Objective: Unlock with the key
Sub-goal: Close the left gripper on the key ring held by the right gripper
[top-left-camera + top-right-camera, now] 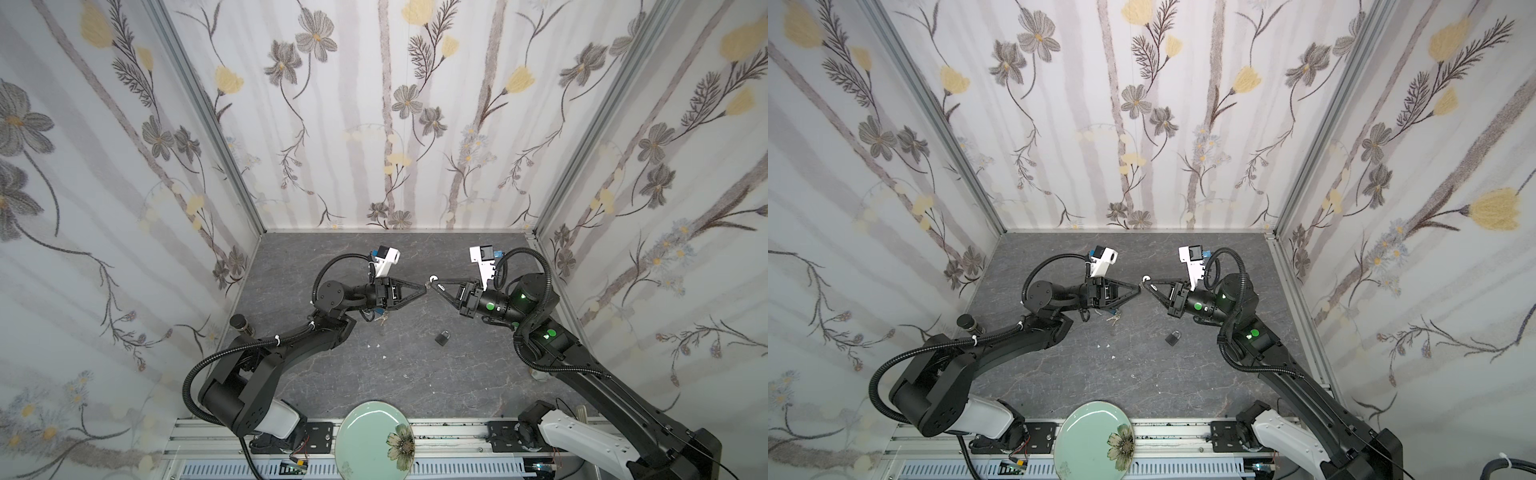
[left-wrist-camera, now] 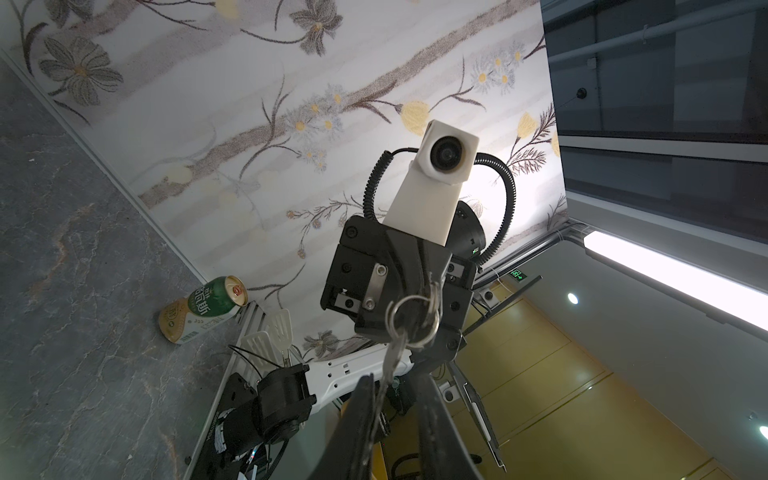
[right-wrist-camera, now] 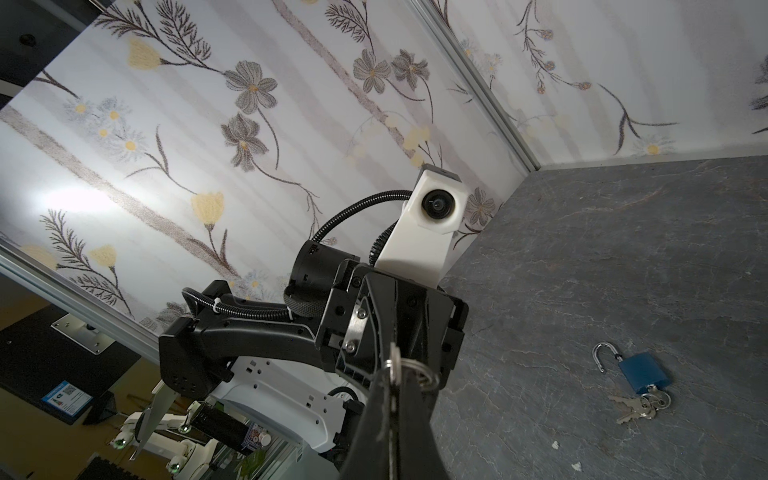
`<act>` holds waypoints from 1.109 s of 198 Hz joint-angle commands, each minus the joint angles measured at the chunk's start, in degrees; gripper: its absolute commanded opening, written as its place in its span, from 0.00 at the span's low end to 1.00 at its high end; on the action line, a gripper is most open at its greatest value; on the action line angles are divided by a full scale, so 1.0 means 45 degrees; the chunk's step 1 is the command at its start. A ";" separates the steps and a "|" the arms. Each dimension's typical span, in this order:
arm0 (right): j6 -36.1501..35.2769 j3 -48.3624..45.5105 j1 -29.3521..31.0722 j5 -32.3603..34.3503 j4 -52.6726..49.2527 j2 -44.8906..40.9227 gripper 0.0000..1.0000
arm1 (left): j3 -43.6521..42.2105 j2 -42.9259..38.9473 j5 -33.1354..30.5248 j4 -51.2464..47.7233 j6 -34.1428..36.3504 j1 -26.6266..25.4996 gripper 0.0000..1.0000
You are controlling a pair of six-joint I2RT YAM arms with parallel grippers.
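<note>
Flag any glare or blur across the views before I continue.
Left wrist view: ceiling lamp flares, left tool close, dark, soft, key ring blurred. Right wrist view: hotspot on wall, blue padlock crisp. Both top views: even light, key ring tiny.

Green floral plate (image 1: 360, 430), drink can (image 2: 203, 309), papered walls (image 1: 365, 124)

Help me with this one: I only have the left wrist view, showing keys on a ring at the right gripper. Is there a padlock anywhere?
Observer: Yes. In the right wrist view a blue padlock lies on the table, its shackle swung open.
Operator: Is a key in it?
Observer: A second bunch of keys lies at its base, seemingly inserted.
Operator: Any other lock?
Observer: In both top views a dark padlock lies alone on the table, no keys on it.
</note>
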 commanded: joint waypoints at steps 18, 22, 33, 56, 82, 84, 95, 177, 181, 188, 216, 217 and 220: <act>0.0126 -0.0122 -0.0011 0.0108 0.0663 -0.0107 0.00 | -0.0098 0.0043 -0.0111 0.0691 -0.0141 0.0069 0.19; 0.0127 -0.0133 -0.0011 0.0120 0.0661 -0.0117 0.00 | -0.0109 0.0058 -0.0116 0.0690 -0.0142 0.0075 0.19; 0.0128 -0.0159 -0.0009 0.0120 0.0670 -0.0139 0.00 | -0.0112 0.0061 -0.0136 0.0690 -0.0156 0.0069 0.18; 0.0128 -0.0237 -0.0031 0.0159 0.0678 -0.0179 0.00 | -0.0127 0.0024 -0.0156 0.0690 -0.0162 0.0110 0.17; 0.0146 -0.0277 -0.0048 0.0166 0.0681 -0.0216 0.00 | -0.0166 0.0014 -0.0190 0.0690 -0.0162 0.0122 0.15; 0.0147 -0.0288 -0.0047 0.0161 0.0681 -0.0208 0.00 | -0.0174 0.0012 -0.0193 0.0690 -0.0162 0.0123 0.14; 0.0173 -0.0312 -0.0053 0.0178 0.0700 -0.0222 0.00 | -0.0179 0.0009 -0.0195 0.0690 -0.0179 0.0137 0.14; 0.0292 -0.0674 -0.0130 0.0251 0.0817 -0.0424 0.10 | -0.0042 0.0243 -0.0234 0.0670 -0.0453 0.0275 0.00; 0.0285 -0.0713 -0.0138 0.0300 0.0820 -0.0470 0.13 | -0.0032 0.0266 -0.0219 0.0653 -0.0483 0.0288 0.00; 0.0285 -0.0781 -0.0162 0.0385 0.0790 -0.0527 0.17 | 0.0010 0.0313 -0.0166 0.0617 -0.0512 0.0300 0.00; 0.0016 -0.1329 -0.0244 0.0841 0.0501 -0.0829 0.27 | 0.0114 0.0402 0.0033 0.0160 -0.0456 0.0468 0.00; -0.0006 -0.1332 -0.0243 0.0881 0.0464 -0.0830 0.27 | 0.0115 0.0409 0.0037 0.0142 -0.0445 0.0472 0.00; -0.0081 -0.1351 -0.0243 0.0958 0.0295 -0.0872 0.28 | 0.0117 0.0394 0.0056 0.0089 -0.0437 0.0492 0.00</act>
